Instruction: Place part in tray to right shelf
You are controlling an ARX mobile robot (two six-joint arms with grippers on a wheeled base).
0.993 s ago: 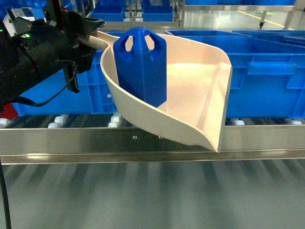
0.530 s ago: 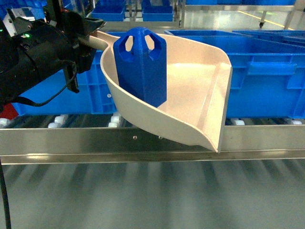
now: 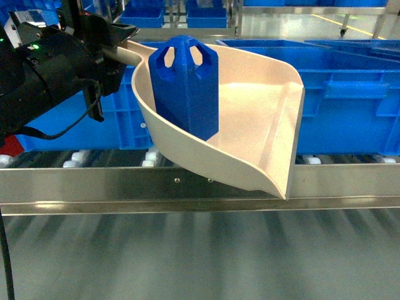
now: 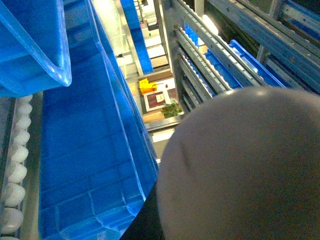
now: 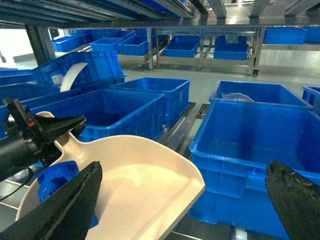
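Note:
The beige tray (image 3: 250,125) hangs tilted over the steel shelf rail (image 3: 125,187), its front corner down by the rail. The blue part (image 3: 184,87) stands inside it against the back rim. My left gripper (image 3: 122,42) is shut on the tray's handle at upper left. In the left wrist view the blurred tray (image 4: 240,170) fills the lower right. In the right wrist view the tray (image 5: 140,190) and the part (image 5: 52,180) lie low on the left, with the left gripper (image 5: 65,131) on the handle. My right gripper (image 5: 182,200) stands wide open with nothing between its fingertips (image 5: 70,210).
Large blue crates (image 3: 350,94) sit on white rollers (image 3: 78,156) behind the rail. More crates (image 5: 255,130) fill the rack on the right, with another crate (image 4: 90,150) under the left wrist. Grey floor lies below the rail.

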